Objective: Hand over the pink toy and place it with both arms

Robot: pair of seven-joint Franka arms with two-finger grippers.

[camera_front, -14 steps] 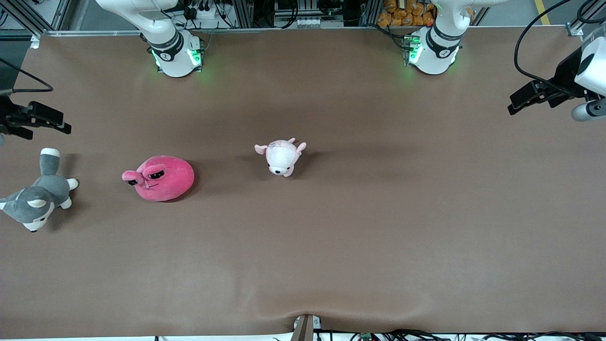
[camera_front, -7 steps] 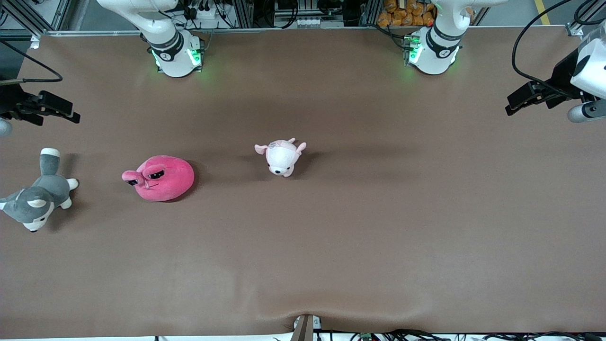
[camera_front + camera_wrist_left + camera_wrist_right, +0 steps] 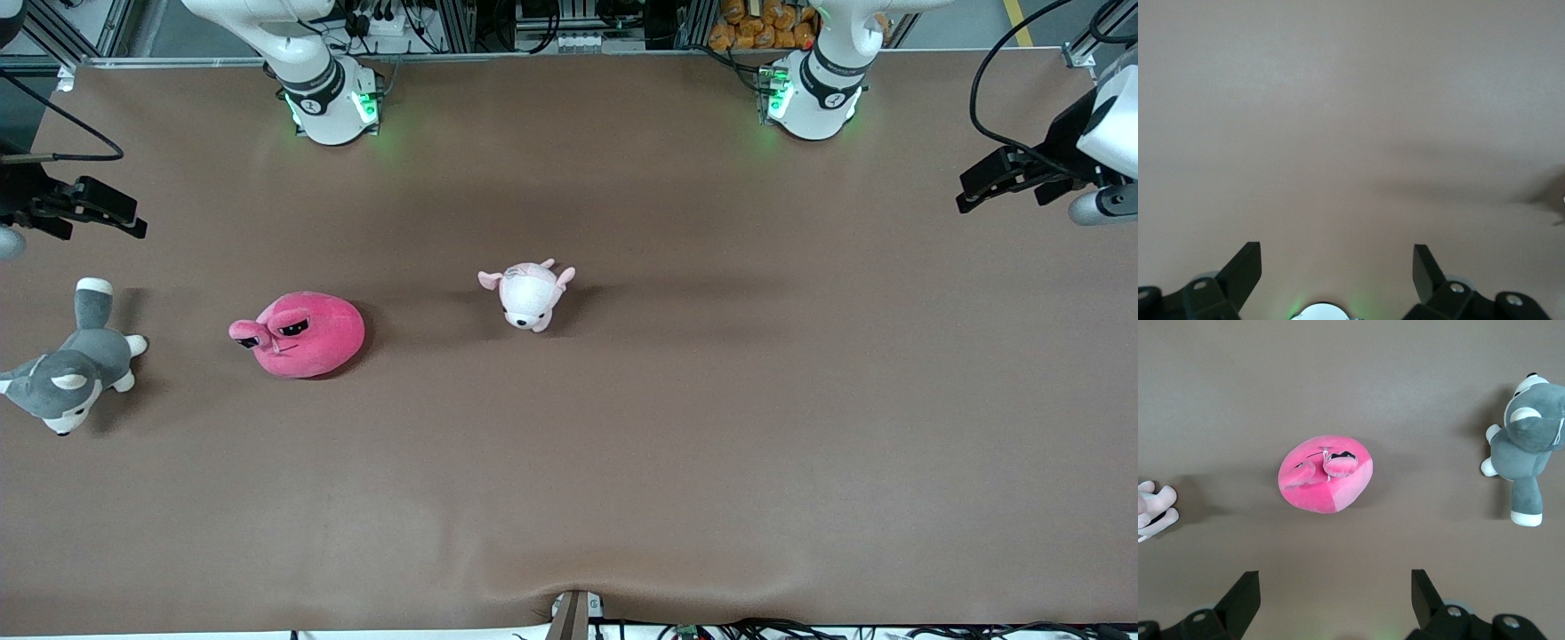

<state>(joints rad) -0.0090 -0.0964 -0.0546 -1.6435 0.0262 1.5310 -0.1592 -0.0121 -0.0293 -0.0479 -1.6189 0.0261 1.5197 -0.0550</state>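
**Both arms up at the table ends, pink toy lying on the mat**

Brown mat [image 3: 711,444] is covering the whole table; no containers showing anywhere on it.

Near to far: grey husky plush [image 3: 71,378] is lying nearest the front camera, at the right arm's end. Pink toy [image 3: 302,334] is sitting just farther back, toward the right arm's end, on the mat, nothing touching it. Small white-and-pink puppy plush [image 3: 531,294] is lying near the middle, well apart from both.

Right gripper [image 3: 98,212] is hanging over the mat edge at its own end, fingers spread, holding nothing; its wrist view is looking down at the pink toy [image 3: 1327,473]. Left gripper [image 3: 1000,182] is hanging over its own end, fingers also spread, over bare mat.

Step judgement: this fits either pre-pickup or post-placement, since neither arm is carrying anything. Can't settle which.
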